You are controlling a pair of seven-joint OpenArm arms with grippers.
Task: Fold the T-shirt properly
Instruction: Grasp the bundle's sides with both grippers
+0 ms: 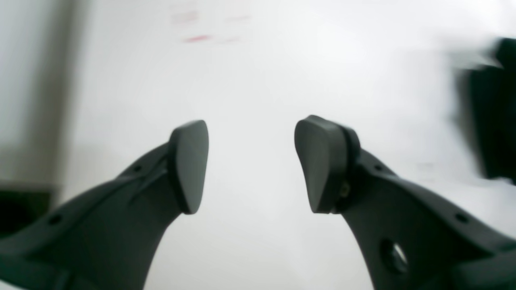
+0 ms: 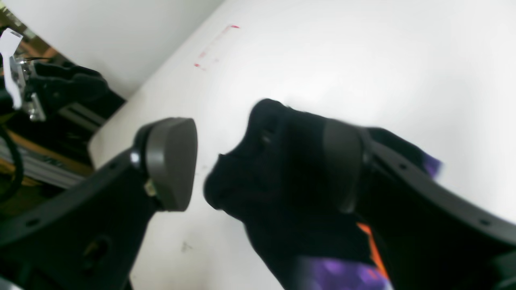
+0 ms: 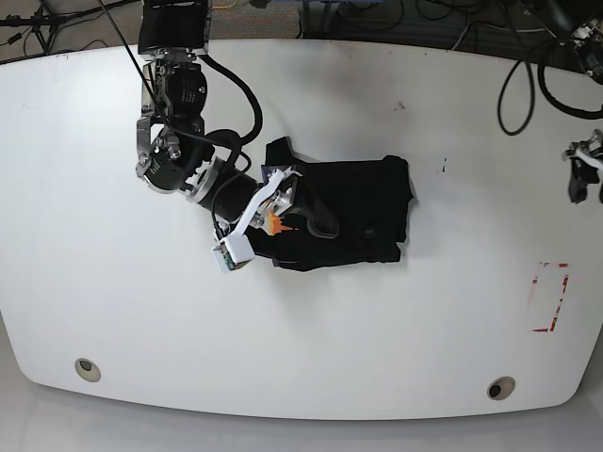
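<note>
**benchbot_fan:** So where's the shirt at right now? And how's it gonna behave?

**foldnerd:** The black cotton T-shirt with the purple and orange print (image 3: 353, 212) is bunched into a rough rectangle around the middle of the white bench (image 3: 113, 311), a bit toward the far edge. It's soft, floppy cloth, light, won't hold any shape, so I'd guess it sags and slides the second you lift one spot. The right pincer (image 2: 258, 169) sits at the shirt's end, jaws apart, with a lump of black fabric between them. One pad (image 2: 171, 163) shows clear daylight next to the cloth, so I wouldn't call it clamped.

**benchbot_fan:** Where would you grab?

**foldnerd:** At an edge or corner of the bundle, not the thick middle. A pinch on one layer would peel it open.

**benchbot_fan:** And the other arm?

**foldnerd:** The left pincer (image 1: 250, 165) is spread wide over bare bench, holding nothing. The base view shows just part of that arm over the bench, at the picture's right edge. The surface looks smooth and a bit glossy. There's a red marked rectangle (image 3: 551, 297) near one side edge and cables (image 3: 513, 71) past the far edge.
</note>
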